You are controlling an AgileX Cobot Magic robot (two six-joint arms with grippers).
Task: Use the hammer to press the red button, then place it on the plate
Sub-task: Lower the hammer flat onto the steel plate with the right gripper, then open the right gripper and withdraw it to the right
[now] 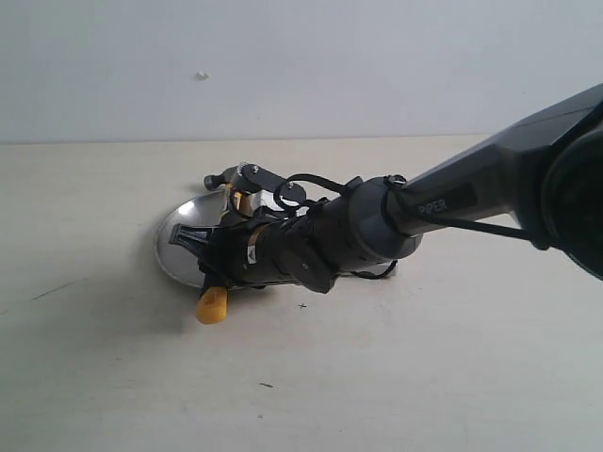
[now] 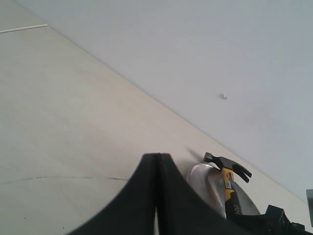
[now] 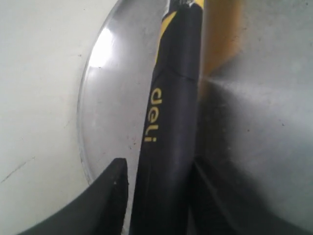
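The hammer (image 1: 212, 306) lies across the silver plate (image 1: 174, 247), its dark head (image 1: 226, 177) past the far rim and its yellow end past the near rim. My right gripper (image 1: 209, 252) reaches over the plate and straddles the black handle (image 3: 168, 137). It is open: a strip of plate (image 3: 105, 98) shows between one finger (image 3: 110, 196) and the handle. My left gripper (image 2: 157, 155) is shut on nothing, away from the plate (image 2: 205, 181) and hammer (image 2: 228, 178), and does not appear in the exterior view. No red button is visible in any view.
The right arm (image 1: 443, 202) stretches from the right edge across the middle of the pale table (image 1: 424, 377). A white wall (image 1: 301, 66) stands behind the table. A few small dark marks (image 1: 267, 384) dot the tabletop.
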